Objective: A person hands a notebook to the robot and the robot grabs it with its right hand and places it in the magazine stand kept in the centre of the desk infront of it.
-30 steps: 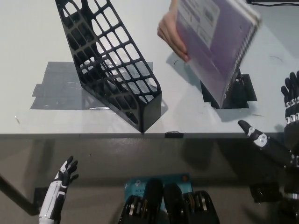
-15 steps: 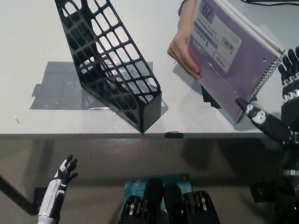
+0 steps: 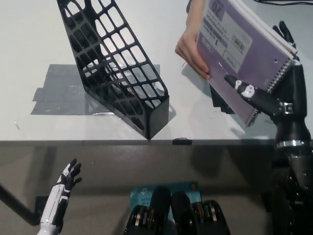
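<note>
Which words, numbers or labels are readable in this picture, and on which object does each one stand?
"70": large number at the top of the label on the purple notebook cover.
Other lines and a barcode on that label: too small and blurred to read.
White print on the blue object at the bottom edge: blurred, unreadable.
Black magazine stand: no text visible.

the purple notebook (image 3: 244, 49) cover shows "70"; its other print is unreadable.

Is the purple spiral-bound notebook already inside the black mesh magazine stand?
No, the purple spiral-bound notebook is held up right of the black mesh magazine stand.
</note>
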Controlling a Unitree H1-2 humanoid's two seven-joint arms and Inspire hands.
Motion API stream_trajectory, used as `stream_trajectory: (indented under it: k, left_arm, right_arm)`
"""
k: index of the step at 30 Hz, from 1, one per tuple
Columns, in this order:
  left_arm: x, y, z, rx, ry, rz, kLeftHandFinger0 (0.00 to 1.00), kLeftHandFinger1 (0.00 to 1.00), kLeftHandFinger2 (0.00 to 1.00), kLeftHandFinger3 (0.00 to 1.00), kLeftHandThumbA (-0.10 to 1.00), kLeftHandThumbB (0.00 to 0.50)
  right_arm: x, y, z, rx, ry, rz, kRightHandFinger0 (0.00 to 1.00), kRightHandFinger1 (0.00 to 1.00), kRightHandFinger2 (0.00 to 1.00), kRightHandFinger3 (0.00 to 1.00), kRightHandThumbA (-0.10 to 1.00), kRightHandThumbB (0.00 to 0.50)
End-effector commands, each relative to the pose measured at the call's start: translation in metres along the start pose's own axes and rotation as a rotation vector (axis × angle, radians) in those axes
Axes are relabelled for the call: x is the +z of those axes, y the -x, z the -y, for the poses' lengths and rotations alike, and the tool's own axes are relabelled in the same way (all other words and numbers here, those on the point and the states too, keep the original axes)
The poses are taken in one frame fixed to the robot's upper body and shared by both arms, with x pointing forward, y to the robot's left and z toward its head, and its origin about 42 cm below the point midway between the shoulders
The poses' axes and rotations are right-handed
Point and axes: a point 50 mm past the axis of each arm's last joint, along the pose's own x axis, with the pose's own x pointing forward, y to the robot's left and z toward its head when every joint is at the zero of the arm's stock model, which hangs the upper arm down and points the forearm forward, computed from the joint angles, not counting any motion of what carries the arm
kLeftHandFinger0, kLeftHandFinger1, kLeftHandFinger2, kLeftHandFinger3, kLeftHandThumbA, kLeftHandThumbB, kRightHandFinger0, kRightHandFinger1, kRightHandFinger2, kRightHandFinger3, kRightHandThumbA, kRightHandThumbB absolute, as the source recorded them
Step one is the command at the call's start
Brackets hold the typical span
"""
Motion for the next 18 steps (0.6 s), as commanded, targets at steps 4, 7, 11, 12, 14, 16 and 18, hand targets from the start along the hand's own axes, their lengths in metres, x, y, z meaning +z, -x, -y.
stream_trajectory:
  k: [4,7,11,12,14,16,18]
  left_arm:
    - [0.011,-0.009,-0.010,0.004,-0.019,0.073,0.96,1.00,1.00,1.00,1.00,0.500]
    - [0.011,-0.010,-0.010,0.008,-0.013,0.073,0.96,1.00,1.00,1.00,1.00,0.500]
    - [0.012,-0.013,-0.011,0.008,-0.018,0.078,0.96,1.00,1.00,1.00,1.00,0.500]
    - [0.013,-0.014,-0.011,0.007,-0.020,0.080,0.96,1.00,1.00,1.00,1.00,0.500]
    - [0.013,-0.014,-0.011,0.008,-0.015,0.080,0.96,1.00,1.00,1.00,1.00,0.500]
    - [0.013,-0.014,-0.011,0.008,-0.017,0.079,0.96,1.00,1.00,1.00,1.00,0.500]
    - [0.012,-0.014,-0.011,0.007,-0.015,0.077,0.95,1.00,1.00,1.00,1.00,0.500]
  right_arm:
    - [0.009,-0.031,-0.019,0.042,-0.061,0.029,1.00,1.00,1.00,1.00,1.00,0.194]
    - [0.008,-0.040,-0.025,0.057,-0.074,0.026,1.00,1.00,1.00,1.00,1.00,0.219]
    - [0.008,-0.047,-0.030,0.081,-0.092,0.015,1.00,1.00,1.00,1.00,1.00,0.240]
    - [0.008,-0.049,-0.031,0.084,-0.097,0.014,1.00,1.00,1.00,1.00,1.00,0.238]
    - [0.008,-0.051,-0.032,0.090,-0.113,0.014,1.00,1.00,1.00,1.00,1.00,0.252]
    - [0.008,-0.053,-0.034,0.093,-0.127,0.011,1.00,1.00,1.00,1.00,1.00,0.261]
    - [0.007,-0.056,-0.036,0.090,-0.132,-0.004,1.00,1.00,1.00,1.00,1.00,0.290]
